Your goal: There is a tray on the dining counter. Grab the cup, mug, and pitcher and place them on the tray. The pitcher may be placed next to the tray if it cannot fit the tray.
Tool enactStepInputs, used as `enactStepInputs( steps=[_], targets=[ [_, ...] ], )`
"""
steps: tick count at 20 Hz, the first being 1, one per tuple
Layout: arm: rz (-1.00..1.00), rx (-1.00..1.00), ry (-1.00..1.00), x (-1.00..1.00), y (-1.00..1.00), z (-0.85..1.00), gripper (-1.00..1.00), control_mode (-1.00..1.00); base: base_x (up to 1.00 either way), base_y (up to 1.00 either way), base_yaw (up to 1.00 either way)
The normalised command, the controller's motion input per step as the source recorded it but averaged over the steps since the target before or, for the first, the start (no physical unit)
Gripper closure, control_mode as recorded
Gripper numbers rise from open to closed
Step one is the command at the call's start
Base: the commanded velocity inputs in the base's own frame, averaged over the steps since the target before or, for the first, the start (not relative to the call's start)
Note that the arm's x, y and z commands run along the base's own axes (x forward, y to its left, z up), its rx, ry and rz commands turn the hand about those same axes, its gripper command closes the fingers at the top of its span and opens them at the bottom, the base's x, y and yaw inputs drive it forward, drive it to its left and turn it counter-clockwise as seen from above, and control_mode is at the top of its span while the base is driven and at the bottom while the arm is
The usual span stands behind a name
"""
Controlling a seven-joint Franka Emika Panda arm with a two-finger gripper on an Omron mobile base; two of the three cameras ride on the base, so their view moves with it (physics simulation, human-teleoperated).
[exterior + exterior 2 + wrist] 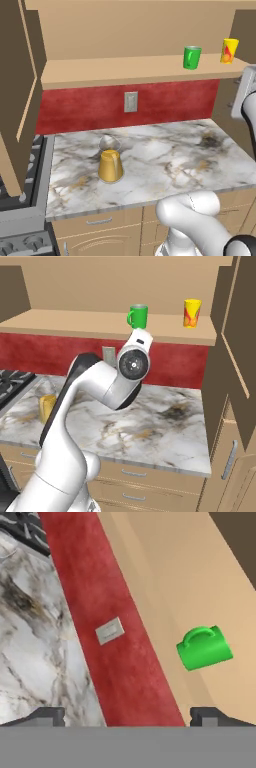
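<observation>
On the tan wooden shelf (pixel 125 70) above the red backsplash, the bright green handled mug (pixel 205 648), rigid and probably light, invites a grasp across its body by the wide-open gripper (pixel 127 716).

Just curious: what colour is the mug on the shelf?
Bright green mug, clearest in the hand view.

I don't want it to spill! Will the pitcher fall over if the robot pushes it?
Probably not easily: the pitcher is wide at its amber bottom and narrow at the neck, so it likely slides on the smooth marble counter before tipping. A push high on the neck could still topple it. It looks like glass, so likely slippery and breakable.
</observation>
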Motion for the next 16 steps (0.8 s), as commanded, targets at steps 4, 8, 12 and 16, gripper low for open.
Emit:
enactStepInputs(
  steps=[4, 8, 12, 16],
  targets=[
    [0.12, -0.19, -0.18, 0.0, -0.08, 0.0, -1.0, -1.0, 0.0, 0.0, 0.0],
    [0.1, -0.11, -0.08, 0.01, -0.14, 0.11, -1.0, -1.0, 0.0, 0.0, 0.0],
    [0.08, -0.07, 0.0, 0.01, -0.15, 0.27, -1.0, -1.0, 0.0, 0.0, 0.0],
    [0.03, -0.11, 0.0, 0.01, -0.15, 0.24, -1.0, -1.0, 0.0, 0.0, 0.0]
  ],
)
